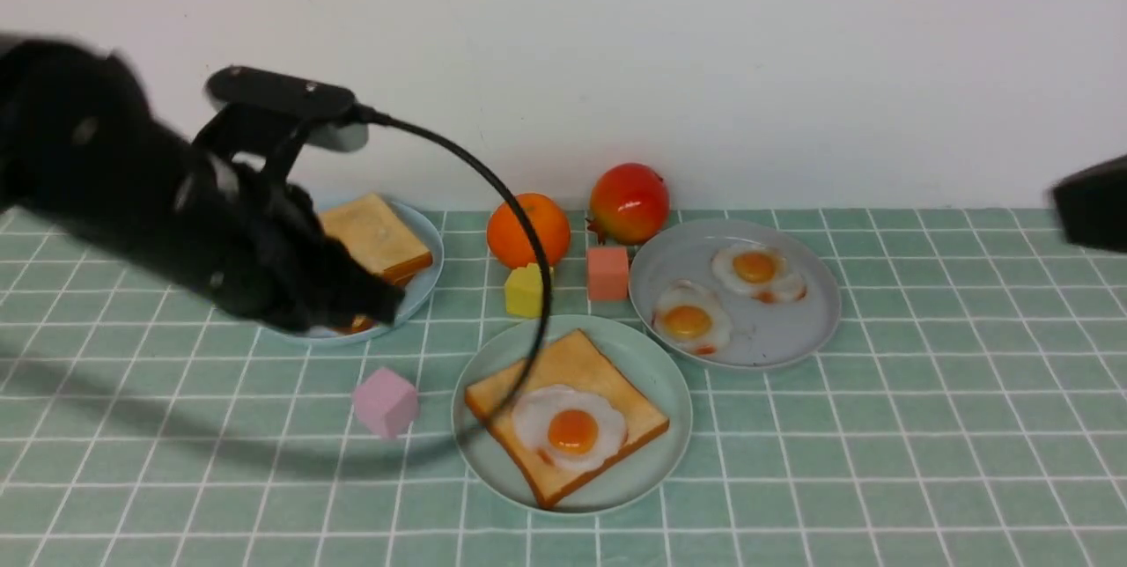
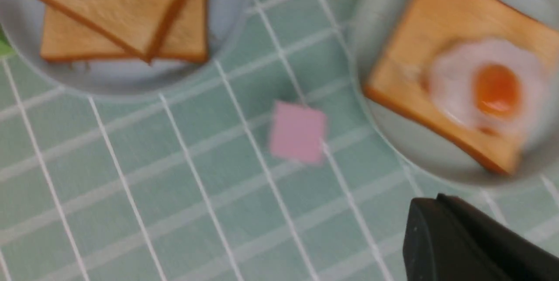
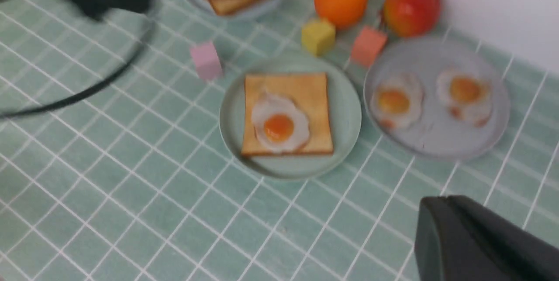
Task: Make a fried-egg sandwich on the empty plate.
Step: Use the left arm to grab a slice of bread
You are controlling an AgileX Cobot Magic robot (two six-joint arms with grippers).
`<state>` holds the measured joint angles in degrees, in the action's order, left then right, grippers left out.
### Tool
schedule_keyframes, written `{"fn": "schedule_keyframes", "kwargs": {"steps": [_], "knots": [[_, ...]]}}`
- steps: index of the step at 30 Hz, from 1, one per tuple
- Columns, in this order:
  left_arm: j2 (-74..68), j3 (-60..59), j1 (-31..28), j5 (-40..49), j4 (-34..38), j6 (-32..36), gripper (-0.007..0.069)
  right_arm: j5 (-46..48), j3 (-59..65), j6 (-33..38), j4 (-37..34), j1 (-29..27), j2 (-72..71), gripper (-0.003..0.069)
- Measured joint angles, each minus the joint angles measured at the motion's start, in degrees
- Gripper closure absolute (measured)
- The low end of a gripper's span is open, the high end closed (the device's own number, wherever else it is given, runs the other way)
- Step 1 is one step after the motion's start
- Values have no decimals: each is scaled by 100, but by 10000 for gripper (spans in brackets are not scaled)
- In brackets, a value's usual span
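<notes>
Left claw, blurred but seemingly closed on nothing, hovers near the pale blue plate of toast slices.

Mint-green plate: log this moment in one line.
mint-green plate: one toast, fried egg on top, uncovered | left gripper: shut | right gripper: shut

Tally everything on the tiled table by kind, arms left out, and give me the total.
Plates: 3
Toast slices: 3
Fried eggs: 3
Cubes: 4
Fruits: 2
Total: 15
</notes>
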<state>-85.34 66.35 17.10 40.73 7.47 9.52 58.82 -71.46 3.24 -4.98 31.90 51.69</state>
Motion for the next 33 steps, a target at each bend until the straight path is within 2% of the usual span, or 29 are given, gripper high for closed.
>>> {"fn": "schedule_keyframes", "kwargs": {"steps": [1,4,7,9,12,15,18,21,26,30,33], "knots": [[-357,235,-223,-44,129,278,638,-56,89,0,5,36,-148,652],[-1006,663,-529,-86,177,446,634,-133,284,-2,11,69,-385,652],[-1691,1208,-772,-119,-138,501,581,-192,495,-7,17,69,-526,652],[-2002,1427,-811,-132,-442,515,533,-203,571,-19,23,69,-534,652],[-2449,1708,-818,-229,-883,534,419,-229,608,-23,23,73,-534,652],[-2709,1777,-818,-578,-1055,545,314,-351,608,-23,10,73,-534,652],[-2880,1783,-818,-973,-1169,550,251,-445,608,-23,10,73,-534,652],[-3013,1800,-796,-1187,-1201,585,232,-485,608,-23,10,73,-534,650],[-3347,1818,-730,-1302,-1386,1209,228,-547,608,-23,10,73,-534,648],[-3412,1834,-716,-1330,-1461,1418,228,-555,608,-25,10,73,-534,646],[-3454,1859,-711,-1334,-1473,1450,254,-561,608,-25,22,73,-534,645]]}}
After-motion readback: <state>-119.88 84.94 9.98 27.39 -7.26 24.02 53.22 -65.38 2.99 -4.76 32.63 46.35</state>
